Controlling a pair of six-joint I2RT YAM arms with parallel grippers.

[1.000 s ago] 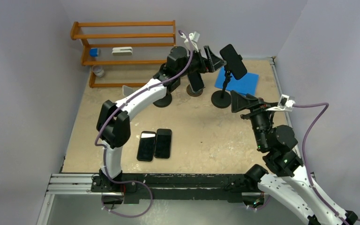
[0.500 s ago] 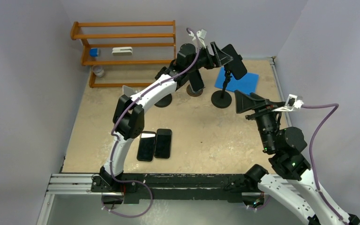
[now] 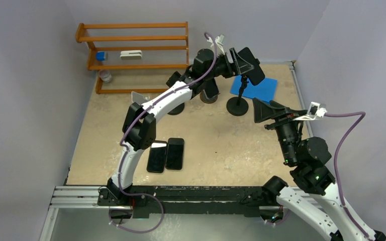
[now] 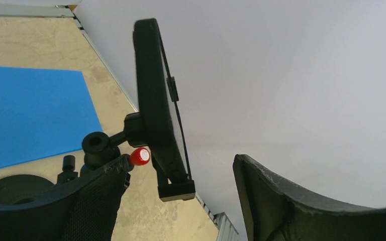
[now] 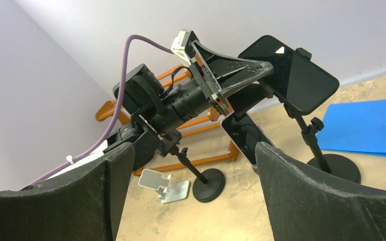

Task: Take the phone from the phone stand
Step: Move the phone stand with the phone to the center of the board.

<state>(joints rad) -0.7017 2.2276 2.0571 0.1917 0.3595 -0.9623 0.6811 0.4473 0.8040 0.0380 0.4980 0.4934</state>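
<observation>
Left tool (image 4: 181,165): jaws wide, one on each side of the phone, which shows edge-on between them. There is a gap on both sides, so nothing is gripped.
Phone (image 4: 153,100): up on the phone stand (image 4: 98,145), tilted and pinched across its long edges by the holder's clamp. A red knob (image 4: 140,155) sits at the joint behind it.
Position: far part of the surface (image 3: 206,135), beside the blue mat (image 3: 261,88).
Handling (judged): a stiff, flat slab, fairly light. The glass face looks slick and could break in a fall from that height.
Where to hold (judged): near a free end, clear of the clamp ends, then draw it out along the clamp.
Risk (judged): with a thin pole and small base, the stand may rock or tip under a pull.
Right tool (image 5: 193,148): wide, empty, facing the stand from well apart.
Further out: a second stand (image 3: 210,93) with its own phone, two phones (image 3: 166,154) flat near the arms, and a wooden shelf (image 3: 130,50) at the back.
</observation>
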